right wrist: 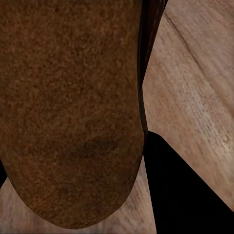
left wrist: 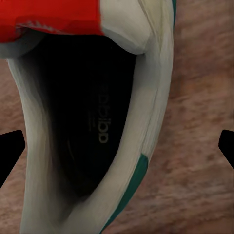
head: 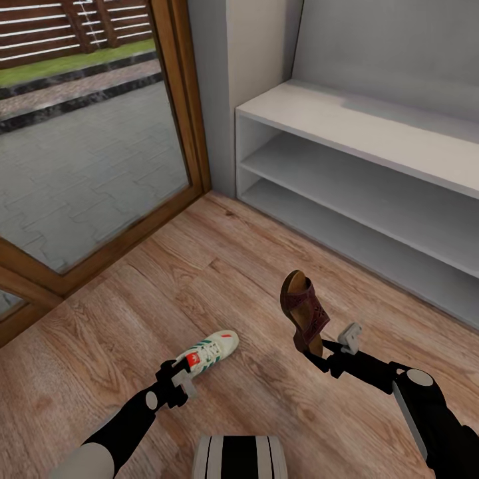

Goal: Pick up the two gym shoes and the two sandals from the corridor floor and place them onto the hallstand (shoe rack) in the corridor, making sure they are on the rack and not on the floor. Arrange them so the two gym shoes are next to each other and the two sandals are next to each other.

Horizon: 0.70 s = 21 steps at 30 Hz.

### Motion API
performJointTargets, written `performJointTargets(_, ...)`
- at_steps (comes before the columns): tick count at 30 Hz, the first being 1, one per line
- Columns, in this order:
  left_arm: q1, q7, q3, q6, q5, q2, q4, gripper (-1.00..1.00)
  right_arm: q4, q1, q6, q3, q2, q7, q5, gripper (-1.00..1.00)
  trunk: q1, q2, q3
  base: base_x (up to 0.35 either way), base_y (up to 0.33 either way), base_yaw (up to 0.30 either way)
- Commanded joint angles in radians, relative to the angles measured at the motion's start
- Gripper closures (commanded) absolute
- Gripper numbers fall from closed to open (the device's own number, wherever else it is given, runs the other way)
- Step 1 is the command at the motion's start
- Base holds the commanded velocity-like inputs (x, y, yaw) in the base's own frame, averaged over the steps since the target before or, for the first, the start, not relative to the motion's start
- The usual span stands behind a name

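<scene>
Right claw (head: 318,351) grips sandal (head: 305,313) — footbed close-up

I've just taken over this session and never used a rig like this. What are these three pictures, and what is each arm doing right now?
You are looking through a simulated two-armed wheeled robot. The big picture comes from its head, looking down over both arms. The other two come from cameras by each gripper.

In the head view, the right gripper is shut on a brown sandal, held upright above the wooden floor. The right wrist view shows that sandal's sole very close up.

The left gripper is at the heel of a white gym shoe lying on the floor. Its wrist camera looks straight into the shoe's opening, with the finger tips at the picture's edges, so it seems open and not gripping yet.

The pale grey shoe rack stands ahead with bare shelves.
</scene>
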Motion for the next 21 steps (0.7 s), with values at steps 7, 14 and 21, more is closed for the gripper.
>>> performJointTargets(7,-0.001,-0.001,-0.002,-0.001,-0.011,0.001,-0.002,-1.0,-0.002,0.0,0.009,-0.002,0.0,0.004,0.003,1.0,0.0,0.0,-0.002,0.0,0.0,0.0)
performJointTargets(14,-0.002,-0.001,-0.002,-0.001,-0.011,0.001,-0.002,-1.0,-0.002,0.0,0.009,-0.002,0.0,0.004,0.003,1.0,0.0,0.0,-0.002,0.0,0.0,0.0)
performJointTargets(21,-0.004,-0.001,-0.001,-0.001,-0.011,0.002,-0.002,-1.0,-0.002,0.0,0.008,-0.002,0.0,0.004,0.003,1.0,0.0,0.0,-0.002,0.0,0.0,0.0)
